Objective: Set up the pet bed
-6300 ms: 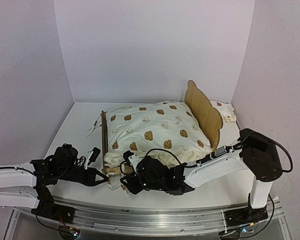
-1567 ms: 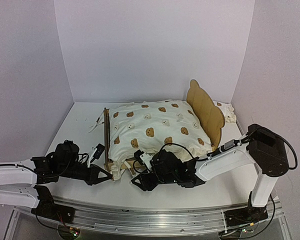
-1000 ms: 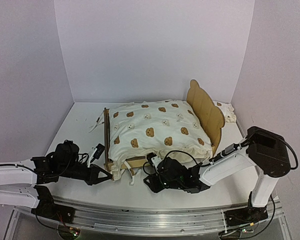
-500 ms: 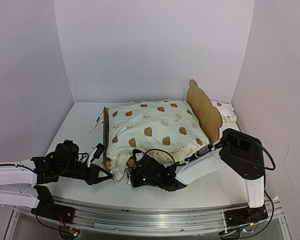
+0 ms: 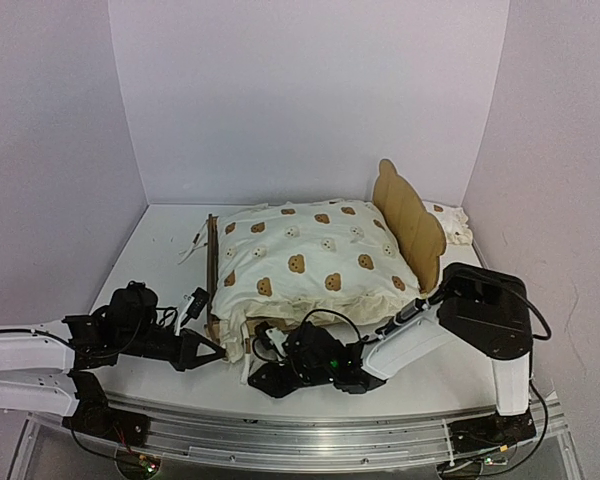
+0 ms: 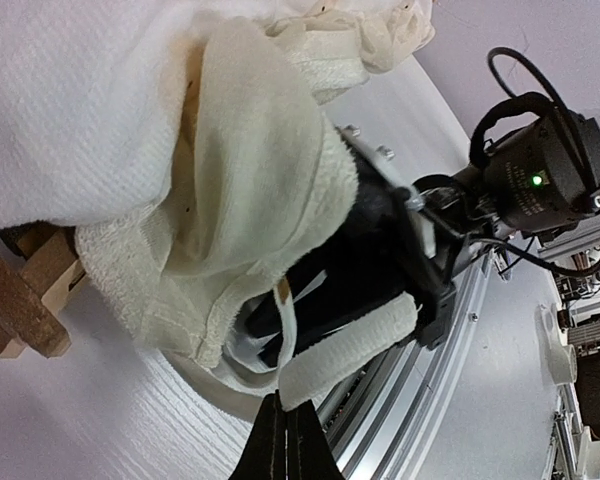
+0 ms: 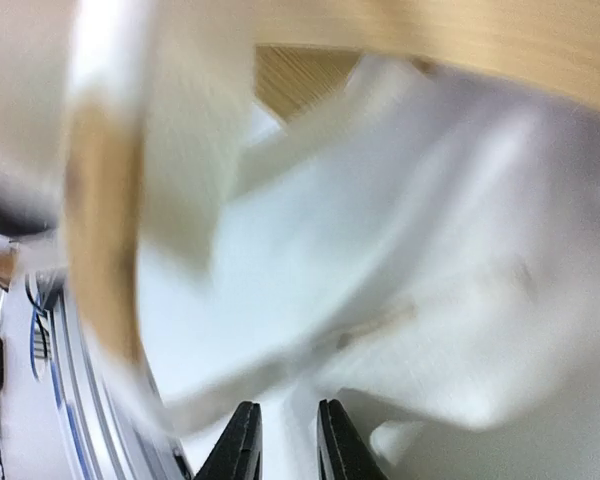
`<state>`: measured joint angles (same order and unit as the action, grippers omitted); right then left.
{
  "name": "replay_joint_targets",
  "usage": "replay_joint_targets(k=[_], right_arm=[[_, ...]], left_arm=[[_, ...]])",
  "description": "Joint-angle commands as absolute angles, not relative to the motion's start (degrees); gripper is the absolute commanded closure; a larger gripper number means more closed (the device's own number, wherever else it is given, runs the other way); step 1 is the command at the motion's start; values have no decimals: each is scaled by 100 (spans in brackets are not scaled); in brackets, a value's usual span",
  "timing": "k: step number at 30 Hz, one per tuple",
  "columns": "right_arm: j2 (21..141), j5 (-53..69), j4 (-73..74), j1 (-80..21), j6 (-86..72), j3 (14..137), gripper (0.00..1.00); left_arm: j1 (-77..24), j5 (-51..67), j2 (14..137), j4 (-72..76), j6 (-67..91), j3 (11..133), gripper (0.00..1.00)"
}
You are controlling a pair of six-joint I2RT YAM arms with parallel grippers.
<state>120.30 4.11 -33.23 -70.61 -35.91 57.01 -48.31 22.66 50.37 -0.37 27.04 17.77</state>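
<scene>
The pet bed [image 5: 411,218], a light plywood frame with a bear-ear headboard, stands mid-table. The cream bear-print cushion [image 5: 310,255] lies on it and hangs over the front rail. My left gripper [image 5: 218,352] is held above the table at the bed's front left corner. In the left wrist view the left gripper [image 6: 285,428] is shut on a tie string [image 6: 282,330] of the cushion [image 6: 100,120]. My right gripper [image 5: 262,376] lies just right of it under the cushion's front edge. In the blurred right wrist view the right gripper [image 7: 288,445] stands narrowly apart around a pale fabric strip [image 7: 300,385].
A small ruffled pillow [image 5: 458,225] lies behind the headboard at the back right. The bed's footboard rail [image 5: 211,268] stands on the left, and its wooden corner joint [image 6: 20,300] shows in the left wrist view. The metal rail [image 5: 310,440] runs along the near edge.
My right arm has come down close to the table at the bed's front, and its jaws have narrowed. The left arm has kept still with its grip on the string.
</scene>
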Motion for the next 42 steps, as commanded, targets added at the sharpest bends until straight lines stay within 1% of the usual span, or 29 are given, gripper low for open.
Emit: replay_joint_targets(k=[1, 4, 8, 9, 13, 17, 21, 27, 29, 35, 37, 40, 42], right_arm=[[11198, 126, -3368, -7045, -3270, 5230, 77], [10961, 126, -3334, -6950, -3250, 5106, 74], [10680, 38, -3341, -6900, -3139, 4953, 72], [10569, 92, -3351, -6899, -3107, 4927, 70], [10150, 363, -3608, -6899, -3140, 4638, 55], [10000, 692, -3898, -6900, -3271, 4636, 48], [10209, 906, -4265, -6902, -3339, 4862, 45], [10520, 888, -4597, -6854, -3448, 5035, 46], [10576, 866, -4634, -6830, -3480, 5071, 49], [10715, 756, -4697, -6723, -3711, 5103, 82], [10698, 733, -4745, -6692, -3766, 5053, 90], [10658, 678, -4802, -6655, -3771, 4977, 98], [10642, 647, -4810, -6641, -3762, 4929, 100]], left_arm=[[-4810, 2084, 5154, 41, 2643, 1797, 100], [-4840, 2220, 5296, 35, 2286, 2062, 100], [-4923, 2109, 5618, -372, 1906, 2566, 100], [-4952, 2161, 5690, -419, 1839, 2682, 100], [-5123, 2163, 5811, -353, 1764, 2664, 100], [-5250, 2112, 5855, -141, 1637, 2576, 100], [-5356, 2160, 6117, 22, 1513, 2641, 100], [-5370, 2142, 6244, 133, 1476, 2654, 100], [-5370, 2144, 6249, 140, 1482, 2649, 100], [-5370, 2139, 6275, 156, 1446, 2647, 100], [-5370, 2144, 6267, 153, 1441, 2635, 100], [-5370, 2145, 6248, 159, 1441, 2612, 100], [-5371, 2171, 6233, 176, 1434, 2602, 100]])
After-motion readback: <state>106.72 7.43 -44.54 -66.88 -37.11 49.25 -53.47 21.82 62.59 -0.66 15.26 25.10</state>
